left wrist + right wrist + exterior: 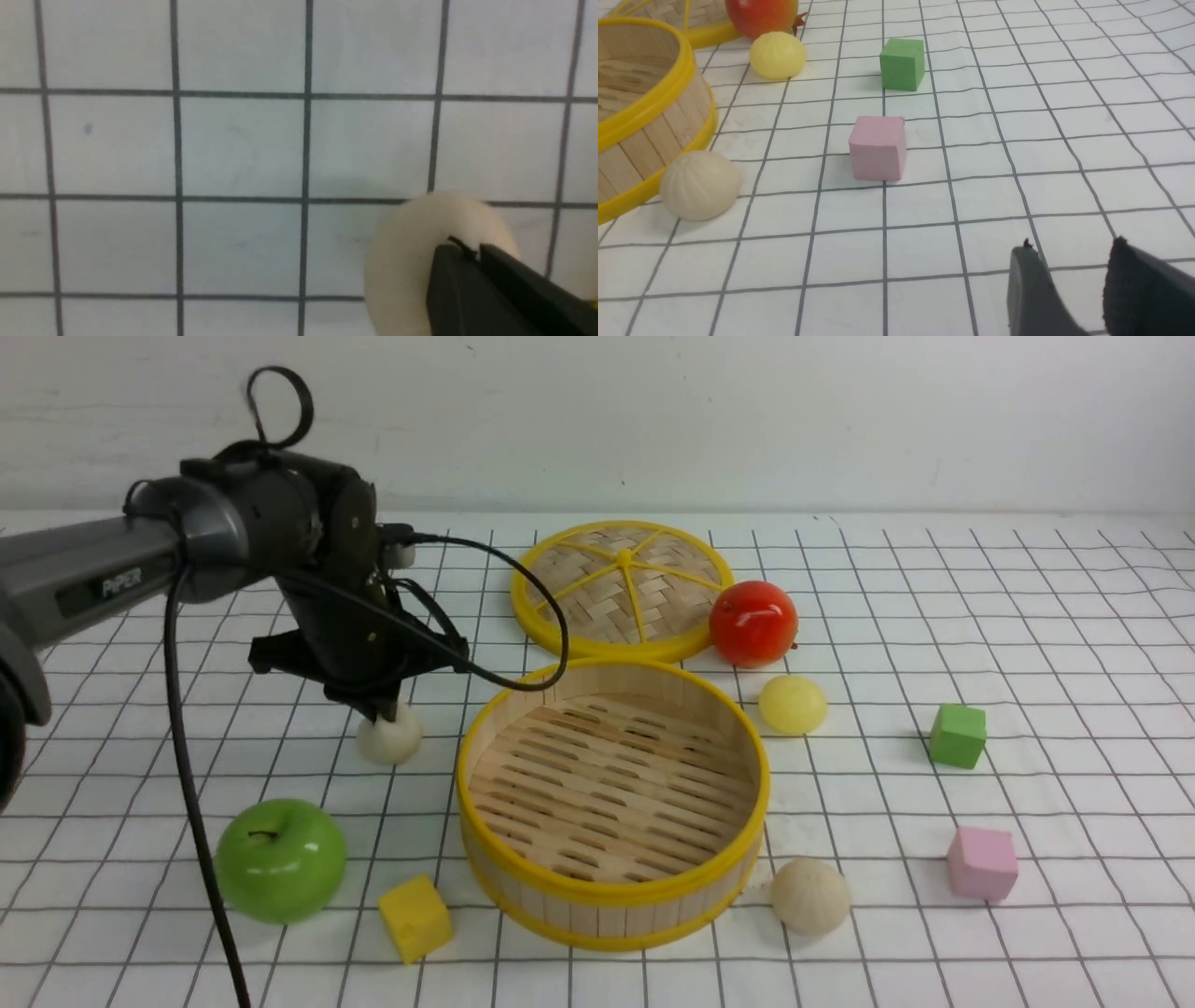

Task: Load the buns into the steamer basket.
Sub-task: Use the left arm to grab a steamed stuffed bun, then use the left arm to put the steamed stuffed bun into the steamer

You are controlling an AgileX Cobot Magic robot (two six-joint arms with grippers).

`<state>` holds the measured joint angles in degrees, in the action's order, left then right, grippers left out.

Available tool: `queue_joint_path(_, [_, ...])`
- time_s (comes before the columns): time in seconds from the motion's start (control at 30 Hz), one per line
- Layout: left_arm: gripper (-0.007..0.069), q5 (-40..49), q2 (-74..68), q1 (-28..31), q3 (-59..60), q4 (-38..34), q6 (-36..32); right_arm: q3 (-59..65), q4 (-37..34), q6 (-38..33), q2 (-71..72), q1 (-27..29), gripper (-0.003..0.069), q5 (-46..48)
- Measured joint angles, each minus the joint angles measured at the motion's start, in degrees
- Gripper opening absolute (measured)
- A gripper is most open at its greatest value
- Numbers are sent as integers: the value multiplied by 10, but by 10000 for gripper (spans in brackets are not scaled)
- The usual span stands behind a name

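The steamer basket (pixel 607 784) stands empty at the middle of the table and also shows in the right wrist view (pixel 649 126). One cream bun (pixel 392 739) lies left of it. My left gripper (pixel 378 707) hangs right over this bun (pixel 406 261), jaws together, tips pinching its top. A pale yellow bun (pixel 792 704) lies behind the basket's right side, and a second cream bun (pixel 809 894) lies at its front right. The right wrist view shows both, the yellow bun (pixel 777 55) and the cream bun (pixel 700 185). My right gripper (pixel 1073 256) is open and empty above the table.
A woven lid (pixel 624 586) and a red fruit (pixel 752 623) lie behind the basket. A green apple (pixel 280 859) and a yellow cube (pixel 414 917) sit at the front left. A green cube (pixel 957 735) and a pink cube (pixel 981 862) are on the right.
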<state>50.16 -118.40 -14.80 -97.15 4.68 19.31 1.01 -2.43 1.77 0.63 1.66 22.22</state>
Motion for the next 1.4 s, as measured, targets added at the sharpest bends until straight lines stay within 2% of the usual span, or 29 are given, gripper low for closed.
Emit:
queue_joint_path(0.07, [-13,7,19,0,0,-21,-2,0,0,0,0,0,241,0])
queue_joint_path(0.2, [-13,22,90,-24,0,-125,-52,0,0,2,0,0,241,0])
queue_joint_path(0.33, [-13,22,110,-75,0,-177,-81,0,0,2,0,0,241,0])
queue_joint_path(0.47, [-11,1,93,-109,12,-156,-52,0,0,2,0,0,241,0])
queue_joint_path(0.6, [1,-17,62,-110,17,-107,16,0,0,2,0,0,241,0])
queue_joint_path(0.8, [38,-21,28,-110,17,-82,42,0,0,2,0,0,241,0])
queue_joint_path(0.93, [104,-17,18,-110,17,-82,53,0,0,2,0,0,241,0])
queue_joint_path(1.0, [174,-11,19,-110,18,-78,59,0,0,2,0,0,241,0])
queue_joint_path(1.03, [180,-10,21,-110,18,-78,59,0,0,2,0,0,241,0])
queue_joint_path(1.13, [304,2,32,-110,18,-74,59,0,0,2,0,0,241,0])
queue_joint_path(1.23, [393,20,56,-110,18,-74,59,0,0,2,0,0,241,0])
queue_joint_path(1.4, [444,56,128,-110,18,-74,59,0,0,2,0,0,241,0])
